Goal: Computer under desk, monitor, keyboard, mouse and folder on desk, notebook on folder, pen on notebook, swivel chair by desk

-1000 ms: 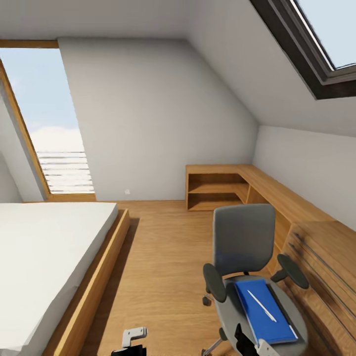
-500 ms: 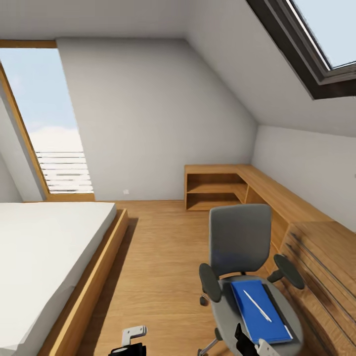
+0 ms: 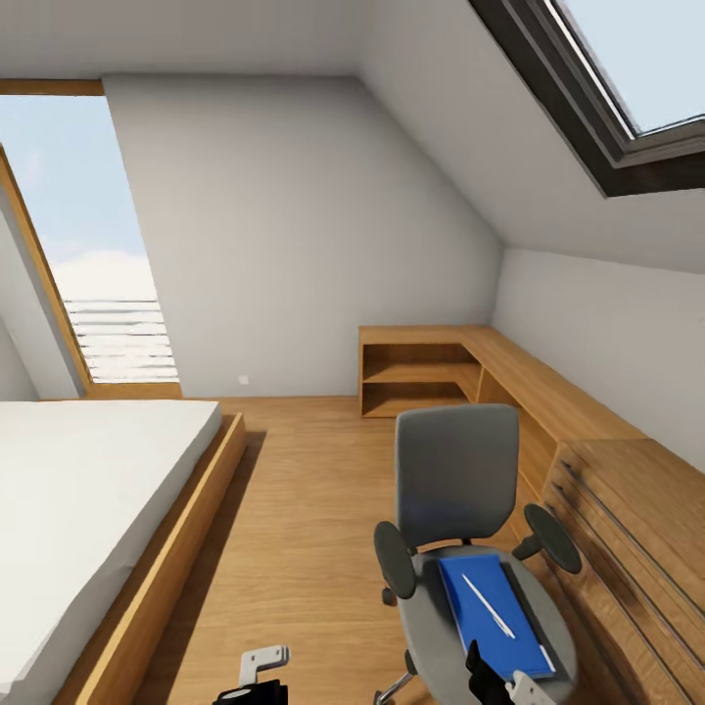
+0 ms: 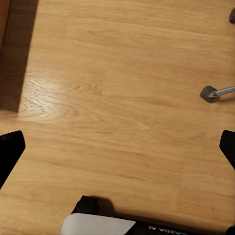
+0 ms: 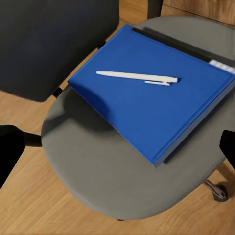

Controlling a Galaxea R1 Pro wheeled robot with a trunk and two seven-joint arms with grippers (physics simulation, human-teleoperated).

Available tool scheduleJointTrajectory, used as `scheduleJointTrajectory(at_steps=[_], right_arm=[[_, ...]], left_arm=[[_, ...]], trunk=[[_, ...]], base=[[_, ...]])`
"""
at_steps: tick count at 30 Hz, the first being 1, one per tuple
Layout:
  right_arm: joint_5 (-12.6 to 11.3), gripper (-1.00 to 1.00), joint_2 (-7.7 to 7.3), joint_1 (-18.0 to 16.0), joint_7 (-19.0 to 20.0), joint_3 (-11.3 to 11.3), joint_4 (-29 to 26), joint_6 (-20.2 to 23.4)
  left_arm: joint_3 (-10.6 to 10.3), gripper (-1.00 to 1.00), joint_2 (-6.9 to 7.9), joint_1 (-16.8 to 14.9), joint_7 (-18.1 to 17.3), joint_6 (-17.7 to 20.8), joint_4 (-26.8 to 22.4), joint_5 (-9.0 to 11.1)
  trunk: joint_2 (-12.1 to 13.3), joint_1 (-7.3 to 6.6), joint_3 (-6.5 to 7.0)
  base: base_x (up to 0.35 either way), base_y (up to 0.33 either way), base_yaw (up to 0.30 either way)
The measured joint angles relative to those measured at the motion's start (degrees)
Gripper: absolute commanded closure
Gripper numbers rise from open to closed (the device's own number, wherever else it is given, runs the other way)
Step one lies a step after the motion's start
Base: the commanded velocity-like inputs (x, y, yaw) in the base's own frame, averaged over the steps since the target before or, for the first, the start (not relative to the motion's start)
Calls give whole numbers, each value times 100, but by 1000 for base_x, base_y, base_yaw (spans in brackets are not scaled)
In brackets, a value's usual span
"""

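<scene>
Blue notebook (image 5: 152, 100) lies flat on the seat of the swivel chair (image 3: 456, 480), with the white pen (image 5: 138, 76) resting on top of it. A dark edge shows under the notebook's far side, likely the folder, but you cannot confirm that. Judged from this, the folder move is not yet done but the stacking order looks right as it stands: pen on notebook, nothing on any desk.

Right gripper (image 5: 117, 147) hangs above the seat, jaws spread wide, holding nothing. Left gripper (image 4: 117, 147) hangs over bare wooden floor (image 4: 122, 73), jaws likewise apart and empty; a chrome chair leg with castor (image 4: 210, 93) is nearby.

Wooden drawer unit (image 3: 636, 519) stands just beside the chair. Head view cuts both grippers off at its lower edge.
</scene>
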Motion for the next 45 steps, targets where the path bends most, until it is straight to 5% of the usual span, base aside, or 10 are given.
scheduleJointTrajectory(at_steps=[7,9,12,16,18,20,26,30,37,45], right_arm=[[173,-100,-86,0,23,8,-9,-6],[820,-100,-404,-6,34,-26,-73,47],[1131,-100,-615,-18,28,-14,-179,252],[1460,-100,-1164,-123,14,-19,-886,1741],[1507,-100,-1425,-153,-27,-25,-1379,2434],[1537,-100,-1786,-176,-239,-37,-2048,3315],[1548,-100,-2241,-282,-766,-31,-2999,4810],[1749,-100,-2322,-520,-931,-33,-3271,5623],[2938,-100,-2210,-1233,-1047,-30,-3314,6991],[3200,-100,-2024,-1558,-1048,-16,-3240,8182]], left_arm=[[21,-100,161,0,5,-629,-4,-15],[27,-100,255,0,-6,-1343,-51,-33],[24,-100,265,0,-3,-1462,-191,-38],[24,-100,530,4,353,-1366,-1653,-76],[28,-100,851,6,958,-905,-2834,-90],[87,-100,1365,3,2086,105,-4627,-46],[878,-100,1837,4,3536,1248,-6600,-13],[1280,-100,1902,4,3813,1457,-6950,7],[1535,-100,1965,4,3993,1576,-7144,47],[1542,-100,2029,5,4029,1586,-7133,62]], trunk=[[0,0,0],[-1,0,0],[0,0,0],[0,0,1],[0,-1,1],[0,-1,3],[0,-1,3],[1,-1,2],[2,-1,2],[1,-1,1]], base=[[0,-3,0],[0,0,0],[0,0,0],[0,0,0],[0,0,0],[0,0,0],[0,0,0],[0,0,0],[0,0,0],[0,0,0]])
